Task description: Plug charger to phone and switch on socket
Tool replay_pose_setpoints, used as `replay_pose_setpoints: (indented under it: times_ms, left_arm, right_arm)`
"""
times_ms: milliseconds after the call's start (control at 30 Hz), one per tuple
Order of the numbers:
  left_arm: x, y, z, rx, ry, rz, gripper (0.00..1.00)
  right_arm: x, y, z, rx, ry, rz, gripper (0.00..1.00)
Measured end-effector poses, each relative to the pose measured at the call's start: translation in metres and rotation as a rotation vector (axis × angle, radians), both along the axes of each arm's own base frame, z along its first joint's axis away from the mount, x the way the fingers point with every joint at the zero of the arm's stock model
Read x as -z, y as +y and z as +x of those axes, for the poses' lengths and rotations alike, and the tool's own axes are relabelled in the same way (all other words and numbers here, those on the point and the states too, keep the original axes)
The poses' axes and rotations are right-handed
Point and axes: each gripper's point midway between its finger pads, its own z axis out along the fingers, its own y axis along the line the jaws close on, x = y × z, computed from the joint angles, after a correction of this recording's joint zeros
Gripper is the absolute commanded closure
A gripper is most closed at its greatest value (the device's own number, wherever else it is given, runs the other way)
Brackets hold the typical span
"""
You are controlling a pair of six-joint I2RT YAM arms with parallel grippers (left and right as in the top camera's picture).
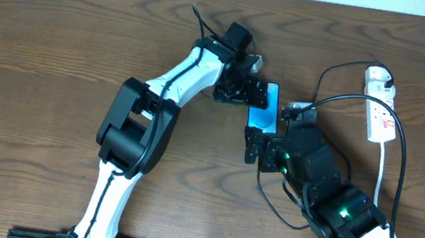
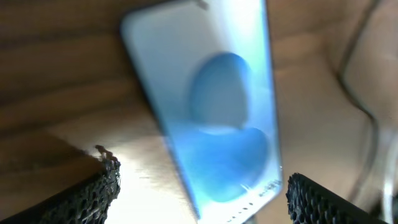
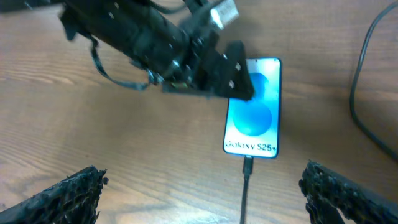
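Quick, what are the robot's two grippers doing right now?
Left gripper: open above the phone, holding nothing.
Right gripper: open, holding nothing.

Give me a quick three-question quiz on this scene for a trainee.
1. True or false: the phone lies screen up.
2. Where does the charger end? A: at the phone's bottom edge. B: at its top edge. C: off the table.
3. Which pincer is over the phone's top end?
Key: 1 true. 2 A. 3 the left pincer, which is open.
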Motion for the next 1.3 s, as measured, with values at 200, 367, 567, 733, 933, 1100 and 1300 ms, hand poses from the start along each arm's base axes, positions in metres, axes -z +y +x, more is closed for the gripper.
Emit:
replay_pose_setpoints:
  times_ms: [200, 367, 567, 733, 933, 1100, 1300]
  left_arm:
    - [0.007, 0.06, 0.022, -0.112, -0.029, 0.185, 0.09]
    - [0.01, 0.146, 0.035, -0.263, 0.022, 0.332, 0.09]
    - [-0.016, 0.236, 0.035, -0.44, 0.059, 0.392, 0.09]
    - [-0.116, 0.292, 0.029, -0.599, -0.08, 0.341, 0.09]
    - [-0.225, 0.317, -0.039, -0.708, -0.183, 0.249, 0.03]
    - [-0.272, 0.306, -0.106, -0.709, -0.217, 0.219, 0.03]
    - [-0.305, 0.273, -0.157, -0.539, -0.444, 0.188, 0.03]
  right_arm:
    - [0.014, -0.008, -0.01, -0.001, 0.059, -0.047, 0.01]
    - [0.017, -0.009, -0.011, -0.001, 0.072, -0.057, 0.01]
    - [0.013, -0.005, -0.006, -0.001, 0.052, -0.042, 0.01]
    - [0.02, 0.003, 0.003, 0.0, 0.051, -0.041, 0.01]
    - [0.044, 0.017, 0.02, -0.001, 0.078, -0.062, 0.01]
    - [0.07, 0.023, 0.028, -0.001, 0.123, -0.098, 0.01]
    - [0.092, 0.011, 0.033, 0.035, 0.173, -0.154, 0.09]
